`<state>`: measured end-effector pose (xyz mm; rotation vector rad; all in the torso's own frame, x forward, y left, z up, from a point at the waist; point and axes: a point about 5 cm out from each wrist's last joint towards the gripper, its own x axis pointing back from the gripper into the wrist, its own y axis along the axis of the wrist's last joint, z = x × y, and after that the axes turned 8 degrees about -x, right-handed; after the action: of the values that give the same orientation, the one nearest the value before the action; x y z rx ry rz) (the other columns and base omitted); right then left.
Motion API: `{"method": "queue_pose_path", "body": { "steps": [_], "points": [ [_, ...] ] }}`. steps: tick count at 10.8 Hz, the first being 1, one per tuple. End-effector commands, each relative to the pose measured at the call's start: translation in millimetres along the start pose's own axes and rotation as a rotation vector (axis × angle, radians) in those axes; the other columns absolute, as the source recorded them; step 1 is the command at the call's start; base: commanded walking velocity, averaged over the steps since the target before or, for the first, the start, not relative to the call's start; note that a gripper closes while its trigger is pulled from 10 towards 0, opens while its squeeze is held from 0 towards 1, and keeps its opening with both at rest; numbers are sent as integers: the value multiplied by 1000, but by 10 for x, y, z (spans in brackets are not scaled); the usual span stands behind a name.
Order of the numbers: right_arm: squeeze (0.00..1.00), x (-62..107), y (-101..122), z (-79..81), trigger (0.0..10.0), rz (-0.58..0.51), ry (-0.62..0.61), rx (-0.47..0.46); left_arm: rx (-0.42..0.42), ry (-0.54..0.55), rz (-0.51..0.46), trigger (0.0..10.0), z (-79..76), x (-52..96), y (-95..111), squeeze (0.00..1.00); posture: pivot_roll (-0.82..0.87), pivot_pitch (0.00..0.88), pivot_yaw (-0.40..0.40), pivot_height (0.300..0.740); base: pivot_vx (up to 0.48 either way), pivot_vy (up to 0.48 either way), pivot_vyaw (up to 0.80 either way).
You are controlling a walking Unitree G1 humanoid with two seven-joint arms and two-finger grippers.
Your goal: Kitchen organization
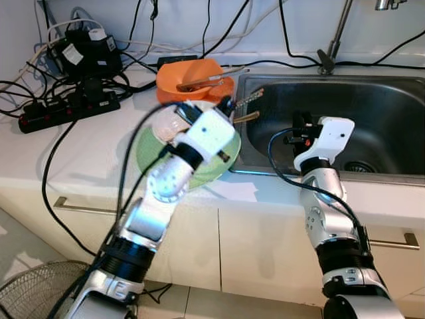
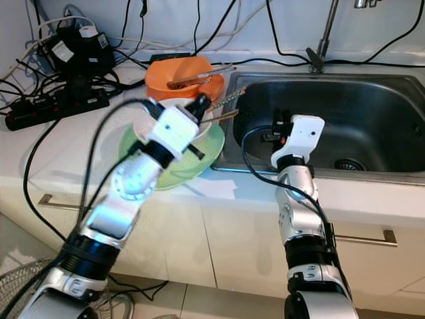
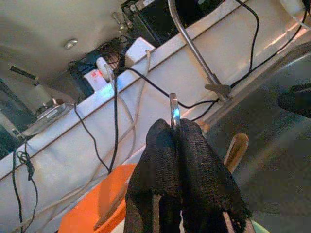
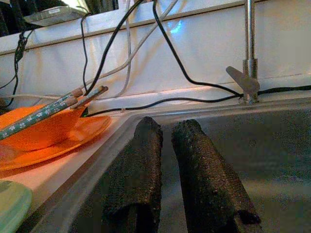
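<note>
The left claw (image 3: pixel 176 145) is held over the green plate (image 1: pixel 149 149) on the desk (image 1: pixel 80 153), pinched shut on what may be a thin metal spoon (image 3: pixel 174 110). The right claw (image 4: pixel 165 165) is held above the sink (image 1: pixel 385 100), slightly apart and empty

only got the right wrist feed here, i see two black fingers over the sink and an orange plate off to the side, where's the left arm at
Observer: The left gripper is raised over the green plate on the counter, beside the sink.
Operator: is it holding anything
Observer: Yes. In the left wrist view its fingers are pinched shut on a thin metal utensil; I cannot tell which kind.
Operator: anything else on that green plate
Observer: A white bowl sits on it, partly behind the left arm.
Operator: and what's left of the orange plate
Observer: A black power strip and tangled cables at the counter's back corner.
</note>
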<state>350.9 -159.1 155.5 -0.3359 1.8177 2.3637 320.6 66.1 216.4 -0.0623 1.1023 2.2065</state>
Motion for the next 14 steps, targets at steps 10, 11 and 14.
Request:
{"method": "queue_pose_path", "body": {
  "steps": [10,11,14],
  "points": [
    [0,-48,-12,72,10000,10,32,-1,301,42,-152,10000,807,12,496,0,49,0,79,740,0,0,0],
    [0,-50,-17,74,10000,11,34,-1,387,68,-192,10000,871,18,555,0,51,0,79,740,0,0,0],
    [0,-55,-24,88,10000,12,37,-3,613,108,-269,10000,939,38,604,0,49,0,83,740,0,0,0]
  ]
}}
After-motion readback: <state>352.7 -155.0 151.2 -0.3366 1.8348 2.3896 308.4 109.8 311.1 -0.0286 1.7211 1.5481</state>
